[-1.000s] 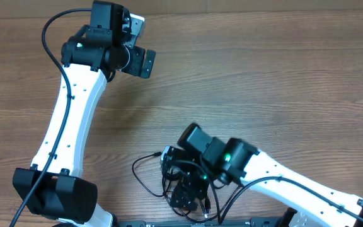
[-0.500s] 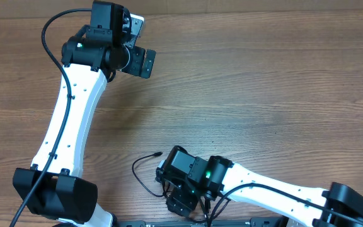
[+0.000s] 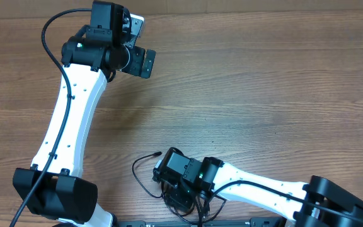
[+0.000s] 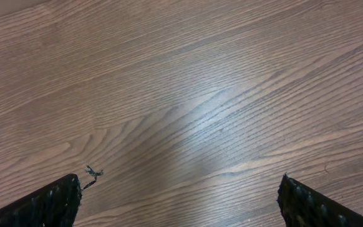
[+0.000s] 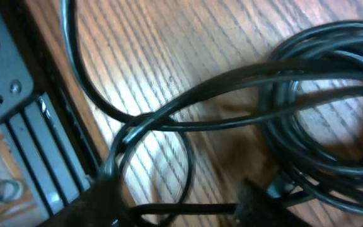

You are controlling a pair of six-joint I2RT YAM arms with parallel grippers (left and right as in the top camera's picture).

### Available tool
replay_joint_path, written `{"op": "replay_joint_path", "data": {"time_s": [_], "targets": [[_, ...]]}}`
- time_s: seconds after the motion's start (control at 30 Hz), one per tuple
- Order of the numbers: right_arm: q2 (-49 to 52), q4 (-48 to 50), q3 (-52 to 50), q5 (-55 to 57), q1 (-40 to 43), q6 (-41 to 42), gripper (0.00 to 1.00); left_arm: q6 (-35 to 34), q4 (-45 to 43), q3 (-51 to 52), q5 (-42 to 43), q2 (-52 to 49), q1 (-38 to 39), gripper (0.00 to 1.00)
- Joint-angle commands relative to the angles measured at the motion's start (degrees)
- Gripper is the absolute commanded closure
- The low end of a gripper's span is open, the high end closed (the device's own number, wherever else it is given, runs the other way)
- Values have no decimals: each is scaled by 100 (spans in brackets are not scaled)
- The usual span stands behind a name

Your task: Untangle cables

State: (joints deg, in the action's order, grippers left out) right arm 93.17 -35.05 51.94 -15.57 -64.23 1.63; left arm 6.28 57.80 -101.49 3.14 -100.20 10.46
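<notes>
The cables (image 3: 145, 178) lie as a tangle of thin black cords at the table's front edge, with one loop and a small plug end (image 3: 157, 153) showing left of the right arm. In the right wrist view a coil (image 5: 323, 132) fills the right side and strands (image 5: 169, 116) cross the middle. My right gripper (image 3: 179, 200) is pressed down over the tangle and hides most of it. Its blurred fingers (image 5: 99, 202) stand apart, either side of one strand (image 5: 188, 207); right gripper (image 5: 181, 205) open. My left gripper (image 3: 141, 62) hangs far off at the upper left, wide open over bare wood (image 4: 184, 203).
A grey metal rail (image 5: 27, 151) runs along the table's front edge, right beside the cables. The left arm's base (image 3: 55, 195) stands at the bottom left. A frayed thread (image 4: 93, 173) hangs from the left fingertip (image 4: 52, 202).
The right arm has swung left and come down onto the tangle, covering more of it. Its jaws have narrowed. The left arm has not moved.
</notes>
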Motion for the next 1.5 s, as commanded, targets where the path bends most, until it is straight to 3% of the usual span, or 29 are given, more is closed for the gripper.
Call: {"op": "replay_joint_path", "data": {"time_s": [0.0, 0.03, 0.6, 0.9, 1.1, 1.47], "targets": [[111, 85, -81, 59, -33, 11, 85, -74, 2, 20, -37, 17, 7, 0], [111, 120, -81, 61, -33, 11, 96, -74, 2, 20, -37, 17, 7, 0], [-55, 177, 197, 304, 328, 9, 96, -74, 4, 20, -37, 17, 7, 0], [-1165, 90, 890, 138, 909, -170, 96, -74, 4, 20, -37, 17, 7, 0], [-2448, -35, 1193, 417, 1237, -511, 96, -74, 4, 20, -37, 17, 7, 0], [-3252, -168, 1193, 697, 1631, -511, 96, -74, -63, 22, -37, 17, 7, 0]]}}
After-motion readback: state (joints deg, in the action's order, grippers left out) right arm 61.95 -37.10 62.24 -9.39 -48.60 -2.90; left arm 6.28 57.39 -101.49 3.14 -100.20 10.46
